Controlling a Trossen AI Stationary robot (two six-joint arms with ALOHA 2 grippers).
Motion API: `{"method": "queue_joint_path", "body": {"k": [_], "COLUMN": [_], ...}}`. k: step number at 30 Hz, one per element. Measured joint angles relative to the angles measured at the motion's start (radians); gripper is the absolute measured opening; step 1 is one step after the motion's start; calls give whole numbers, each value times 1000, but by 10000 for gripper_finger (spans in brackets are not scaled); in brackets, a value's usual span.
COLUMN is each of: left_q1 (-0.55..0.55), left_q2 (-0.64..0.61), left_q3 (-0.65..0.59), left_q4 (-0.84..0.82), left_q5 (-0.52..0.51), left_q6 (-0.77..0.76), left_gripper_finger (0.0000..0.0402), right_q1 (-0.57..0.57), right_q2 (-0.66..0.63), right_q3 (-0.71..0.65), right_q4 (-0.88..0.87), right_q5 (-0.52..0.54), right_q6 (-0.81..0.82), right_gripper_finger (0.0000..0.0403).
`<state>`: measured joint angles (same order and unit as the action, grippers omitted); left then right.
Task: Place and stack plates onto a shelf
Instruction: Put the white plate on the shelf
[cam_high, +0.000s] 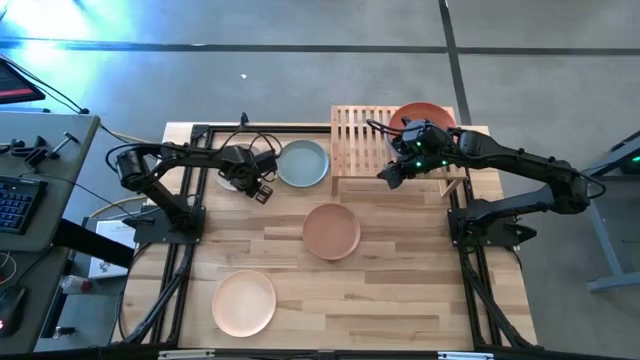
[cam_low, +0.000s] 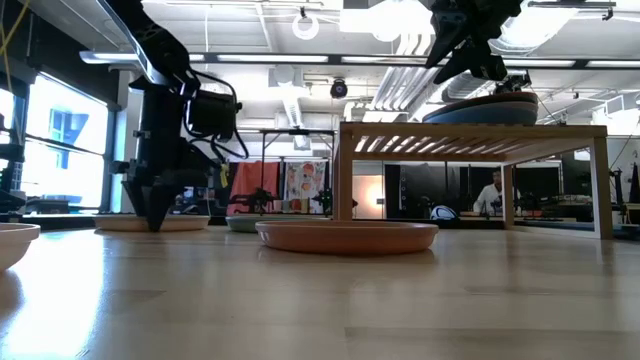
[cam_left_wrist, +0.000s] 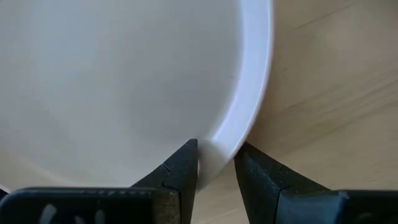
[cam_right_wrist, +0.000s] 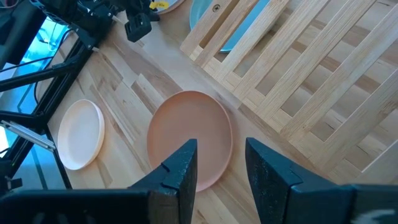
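An off-white plate lies flat on the table at the far left. My left gripper points straight down, open, with one finger inside the plate's rim and one outside. My right gripper hangs open over the front of the slatted wooden shelf, holding nothing. An orange-red plate lies on the shelf's far right. On the table also lie a pale blue-green plate, a tan-pink plate and a peach plate. My left gripper stands astride the off-white plate's rim from above, one finger over the plate's inside and the other over the table outside it. The plate lies flat on the table. Whether either finger touches the rim, I cannot tell.
The pale blue-green plate sits close to the shelf's left edge. Black frame rails run along the table's left and right sides by the arm bases. A desk with a keyboard stands beyond the left edge. Bare wood lies near the front right.
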<state>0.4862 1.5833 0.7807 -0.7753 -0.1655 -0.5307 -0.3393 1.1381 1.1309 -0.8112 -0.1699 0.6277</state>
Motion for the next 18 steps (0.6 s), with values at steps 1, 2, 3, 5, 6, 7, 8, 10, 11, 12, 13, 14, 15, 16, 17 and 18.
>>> {"method": "queue_joint_path", "body": {"k": [1,2,3,5,6,7,8,10,11,12,13,14,15,16,17,18], "left_q1": [0,-1,-4,-9,-12,-15,-19,-27,-33,-39,-46,-53,-60,-67,-74,-81], "left_q2": [0,0,0,0,0,0,0,0,0,0,0,0,0,1,1,1], "left_q3": [0,0,0,0,0,0,0,0,1,5,12,21,32,44,60,78], "left_q4": [0,-1,-1,-3,-4,-5,-5,-6,-7,-9,-13,-20,-27,-34,-42,-53], "left_q5": [2,2,2,1,1,1,-1,-5,-7,-8,-7,-7,-8,-8,-10,-15], "left_q6": [0,0,0,1,1,4,4,7,14,24,34,42,48,55,61,61], "left_gripper_finger": [90,85,80,66,57,48,39,20,12,8,6,6,6,5,4,3], "right_q1": [0,0,0,0,0,0,0,0,0,0,0,0,0,0,0,0], "right_q2": [0,0,0,0,0,0,0,0,0,0,0,0,0,0,0,0], "right_q3": [0,0,0,0,0,0,0,0,0,0,0,0,0,0,0,0], "right_q4": [0,0,0,0,0,0,0,0,0,0,0,0,0,0,0,0], "right_q5": [0,0,0,0,0,0,0,0,0,1,1,1,1,1,1,1], "right_q6": [0,0,0,0,0,0,0,0,0,0,0,0,0,0,0,0], "right_gripper_finger": [114,114,114,114,114,114,114,114,114,114,114,114,114,114,114,114]}}
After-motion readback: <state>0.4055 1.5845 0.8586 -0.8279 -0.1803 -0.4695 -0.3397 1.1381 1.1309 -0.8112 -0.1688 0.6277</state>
